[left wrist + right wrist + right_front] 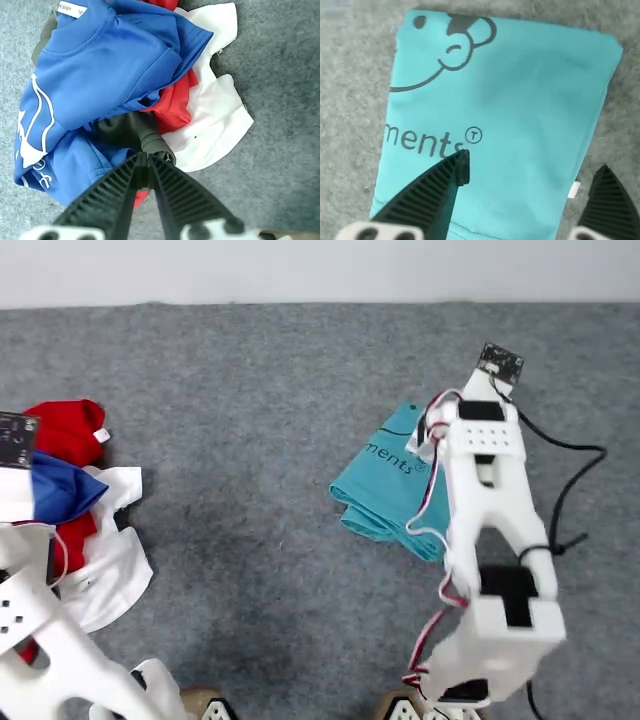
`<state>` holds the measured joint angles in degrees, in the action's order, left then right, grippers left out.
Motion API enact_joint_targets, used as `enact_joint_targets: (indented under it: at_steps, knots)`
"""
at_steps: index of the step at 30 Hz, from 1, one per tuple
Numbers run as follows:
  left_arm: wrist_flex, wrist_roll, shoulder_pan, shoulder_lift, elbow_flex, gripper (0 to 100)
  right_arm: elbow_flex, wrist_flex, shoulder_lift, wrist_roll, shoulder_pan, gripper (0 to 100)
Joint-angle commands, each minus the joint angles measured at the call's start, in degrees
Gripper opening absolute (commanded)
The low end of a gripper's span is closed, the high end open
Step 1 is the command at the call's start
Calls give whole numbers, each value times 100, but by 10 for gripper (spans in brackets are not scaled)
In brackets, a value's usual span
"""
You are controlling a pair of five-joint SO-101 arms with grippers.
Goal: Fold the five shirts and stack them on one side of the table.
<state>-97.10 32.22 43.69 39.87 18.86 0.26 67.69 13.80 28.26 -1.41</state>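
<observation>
My left fingers [115,187] are shut on nothing, above the pile [105,65]. My right fingers [430,192] are apart over the folded teal shirt [520,95]. Next I should lower my right gripper and close it on the teal shirt.

Right arm [490,530]: you have it standing in the right half of the high view. The base sits at the lower edge, and the white links run up the frame to the wrist at centre right, with cables trailing alongside. Right hand [534,175]: open. Its two black ribbed fingers [435,190] are set well apart, with nothing between them.

Left arm [40,640]: you have it in the lower left corner of the high view, rising along the left edge. Left hand [148,159]: closed. The ribbed fingers meet at their tips, and nothing is pinched there.
</observation>
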Motion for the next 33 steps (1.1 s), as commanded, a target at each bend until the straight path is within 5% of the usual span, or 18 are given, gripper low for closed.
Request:
enact_joint_targets:
  at_steps: [1, 17, 21, 24, 33]
  knots:
    - [123, 105, -18, 123, -22, 17, -1002, 505, 514, 220, -40, 367]
    - [123, 105, -26, 114, -22, 17, -1635, 189, 2563, 229, 189, 355]
    - [123, 105, -26, 114, -22, 17, -1811, 374, 2615, 158, 198, 180]
    - [123, 88, -26, 114, -22, 17, -1820, 347, 2607, -404, 198, 0]
    - [123, 88, -26, 114, -22, 17, -1881, 884, 2167, -1925, 708, 9]
